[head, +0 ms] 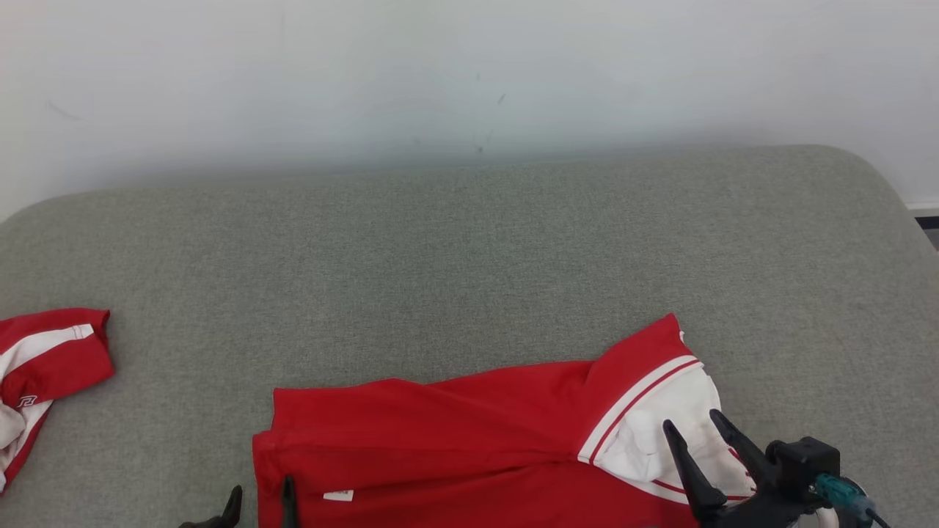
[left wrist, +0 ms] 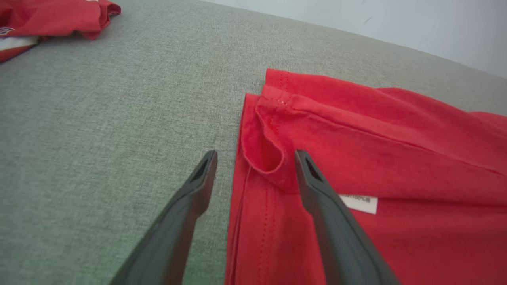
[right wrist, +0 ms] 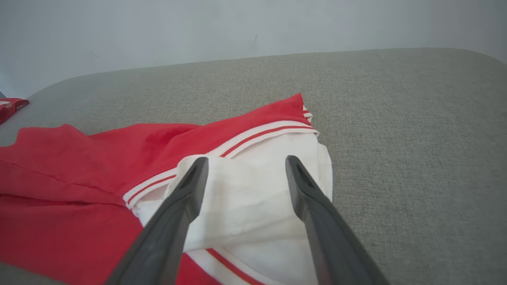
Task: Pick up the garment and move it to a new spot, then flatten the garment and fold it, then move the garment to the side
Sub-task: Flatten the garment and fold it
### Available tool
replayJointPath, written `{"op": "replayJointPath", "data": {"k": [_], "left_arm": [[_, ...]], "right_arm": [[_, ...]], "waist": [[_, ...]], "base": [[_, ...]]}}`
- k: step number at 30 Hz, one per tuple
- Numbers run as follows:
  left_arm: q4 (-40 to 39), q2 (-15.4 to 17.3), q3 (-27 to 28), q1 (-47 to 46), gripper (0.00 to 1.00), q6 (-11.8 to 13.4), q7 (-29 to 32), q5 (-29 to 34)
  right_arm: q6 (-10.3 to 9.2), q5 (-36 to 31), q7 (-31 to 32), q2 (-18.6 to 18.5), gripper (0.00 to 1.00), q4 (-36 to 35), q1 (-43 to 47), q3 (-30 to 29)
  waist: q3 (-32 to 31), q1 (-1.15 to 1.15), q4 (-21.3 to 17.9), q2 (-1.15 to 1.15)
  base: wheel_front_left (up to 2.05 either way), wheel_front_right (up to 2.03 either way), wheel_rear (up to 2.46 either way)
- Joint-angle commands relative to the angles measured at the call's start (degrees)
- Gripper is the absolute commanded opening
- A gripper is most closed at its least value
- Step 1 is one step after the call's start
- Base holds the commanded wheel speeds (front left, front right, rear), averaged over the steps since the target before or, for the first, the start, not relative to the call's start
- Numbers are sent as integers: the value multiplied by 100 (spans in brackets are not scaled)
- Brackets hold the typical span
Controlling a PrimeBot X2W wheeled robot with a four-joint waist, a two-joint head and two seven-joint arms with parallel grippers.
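The red garment (head: 469,433) with white, red-striped trim lies partly folded on the grey cushion at the bottom centre. My left gripper (head: 260,499) is open at its left hem, one finger on the fabric and one on the cushion; in the left wrist view a curled hem flap (left wrist: 265,154) sits between the open fingers (left wrist: 317,186). My right gripper (head: 693,425) is open over the white part at the garment's right end. In the right wrist view its fingers (right wrist: 190,186) straddle the white fabric (right wrist: 245,198) without pinching it.
A second red and white garment (head: 40,367) lies bunched at the cushion's left edge. The grey cushion (head: 469,257) stretches back to a pale wall (head: 469,66). Its right corner is rounded, with floor beyond (head: 928,220).
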Motion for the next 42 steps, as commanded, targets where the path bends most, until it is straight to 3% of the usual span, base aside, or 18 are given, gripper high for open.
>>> {"op": "replayJointPath", "data": {"k": [1, 13, 15, 16, 18, 20, 22, 35, 40, 42], "left_arm": [[20, 6, -16, 17, 100, -12, -6, 15], [-36, 6, -124, -83, 100, 50, -5, -63], [-55, 6, -129, -76, 100, 72, -5, -75], [-62, 6, -129, -79, 100, 76, -5, -76], [-59, 6, -121, -115, 100, 76, -5, -73], [-53, 6, -118, -162, 100, 67, -5, -63], [-58, 6, -117, -194, 100, 60, -5, -52], [-132, 6, -120, -149, 100, 60, -5, 28], [-143, 6, -108, -101, 100, 51, -5, 24], [-139, 6, -112, -92, 100, 45, -5, 25]], "right_arm": [[-7, -61, -2, -59, 100, 96, -139, 68], [-7, 111, -2, -132, 100, 847, -688, 591], [-7, 164, -2, -113, 86, 902, -729, 650], [-7, 187, -2, -108, 58, 918, -737, 669], [-7, 244, -2, -99, 33, 970, -727, 716], [-7, 282, -2, -96, 23, 988, -781, 739], [-7, 341, -2, -82, 0, 986, -816, 716], [-7, 278, -2, -24, 0, 408, -357, 113], [-7, 302, -2, 29, 0, 247, -111, 136], [-7, 342, -2, 59, 7, 122, -103, 219]], "waist": [[31, 0, 40, 0], [222, 0, 202, 0], [258, 0, 204, 0], [272, 0, 204, 0], [301, 0, 201, 0], [322, 0, 197, 0], [335, 0, 190, 0], [301, 0, 86, 0], [260, 0, 16, 0], [248, 0, 0, 0]], "base": [[0, 0, 0], [0, 0, 0], [0, 0, 0], [0, 0, 0], [0, 0, 0], [0, 0, 0], [0, 0, 0], [0, 0, 0], [0, 0, 0], [0, 0, 0]]}}
